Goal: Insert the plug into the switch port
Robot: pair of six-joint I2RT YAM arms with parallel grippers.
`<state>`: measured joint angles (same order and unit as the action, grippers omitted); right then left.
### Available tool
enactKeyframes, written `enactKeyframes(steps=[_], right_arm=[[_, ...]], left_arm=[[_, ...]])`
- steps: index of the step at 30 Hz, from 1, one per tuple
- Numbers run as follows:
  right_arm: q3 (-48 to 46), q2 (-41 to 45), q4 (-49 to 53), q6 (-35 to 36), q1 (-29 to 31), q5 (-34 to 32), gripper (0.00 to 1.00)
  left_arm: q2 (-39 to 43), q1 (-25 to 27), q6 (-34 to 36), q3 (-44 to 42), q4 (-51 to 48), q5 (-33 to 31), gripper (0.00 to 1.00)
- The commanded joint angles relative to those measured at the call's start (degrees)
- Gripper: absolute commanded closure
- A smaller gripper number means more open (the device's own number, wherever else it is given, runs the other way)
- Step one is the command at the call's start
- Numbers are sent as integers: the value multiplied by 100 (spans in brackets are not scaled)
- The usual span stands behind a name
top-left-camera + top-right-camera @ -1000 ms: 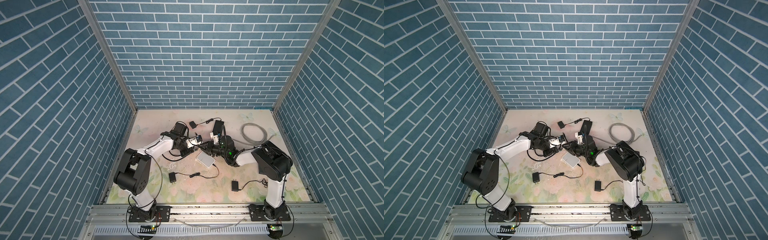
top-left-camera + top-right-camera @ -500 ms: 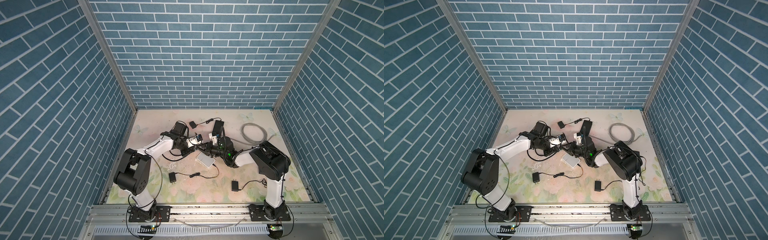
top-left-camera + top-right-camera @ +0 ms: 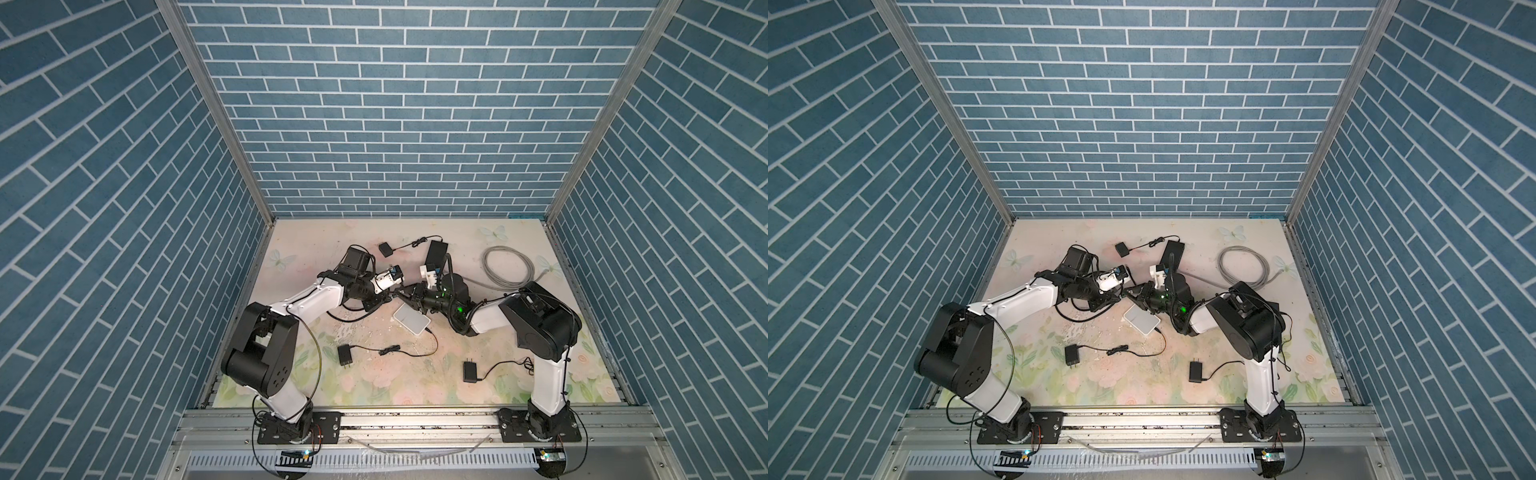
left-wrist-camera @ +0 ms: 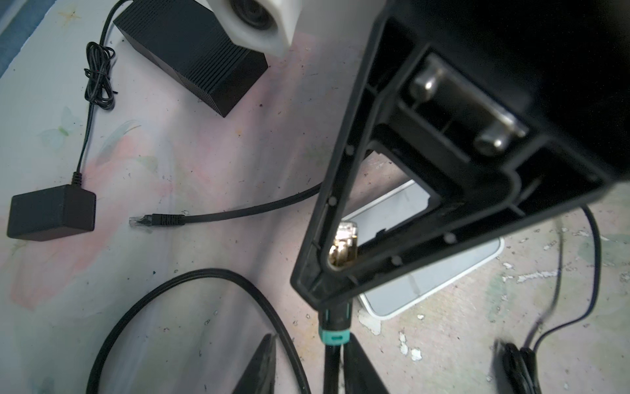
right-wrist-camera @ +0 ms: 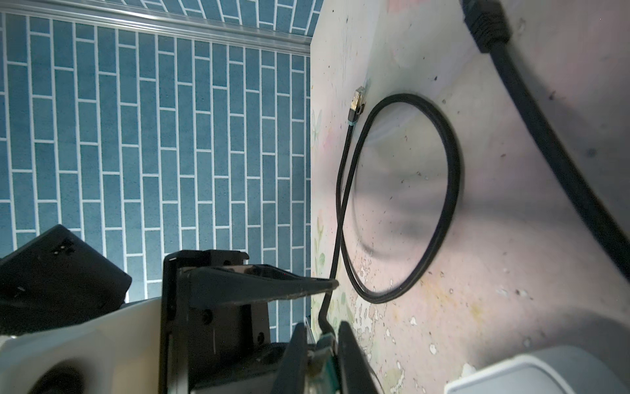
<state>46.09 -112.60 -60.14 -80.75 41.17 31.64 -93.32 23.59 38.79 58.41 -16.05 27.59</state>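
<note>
Floral tabletop: right gripper apparently pinches plug near switch.

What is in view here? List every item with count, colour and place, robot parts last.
switch: 1, white, mat centre, just in front of both end effectors
plug: 1, metal with teal boot, in the right end effector
cable loop: 1, black, on the mat, runs to the plug
loose plugs: 2, one with teal boot, one with black boot, on the mat
brick: 1, black, rear centre
adapters: 3, black, two front, one rear
coil: 1, grey, rear right
mat: 1, floral, cell floor
walls: 3, blue brick, around the mat
arms: 2, white and black, reaching to the centre
left end effector: 1, black, open beside the cable
right end effector: 1, black, shut on the plug
</note>
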Motion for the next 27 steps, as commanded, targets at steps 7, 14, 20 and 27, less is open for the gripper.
enactKeyframes(steps=[7, 14, 20, 27], right_arm=[[-69, -114, -384, -389, 32, -26, 92], [-82, -106, -351, -395, 29, -30, 92], [-261, -45, -292, -267, -99, 18, 75], [-892, 872, 1250, 1099, -655, 12, 64]], left_arm=[[-61, 128, -78, 36, 233, 286, 64], [-68, 133, -34, 72, 197, 281, 83], [-114, 151, 193, 289, -582, 114, 88], [-26, 237, 208, 302, -1788, -363, 87]])
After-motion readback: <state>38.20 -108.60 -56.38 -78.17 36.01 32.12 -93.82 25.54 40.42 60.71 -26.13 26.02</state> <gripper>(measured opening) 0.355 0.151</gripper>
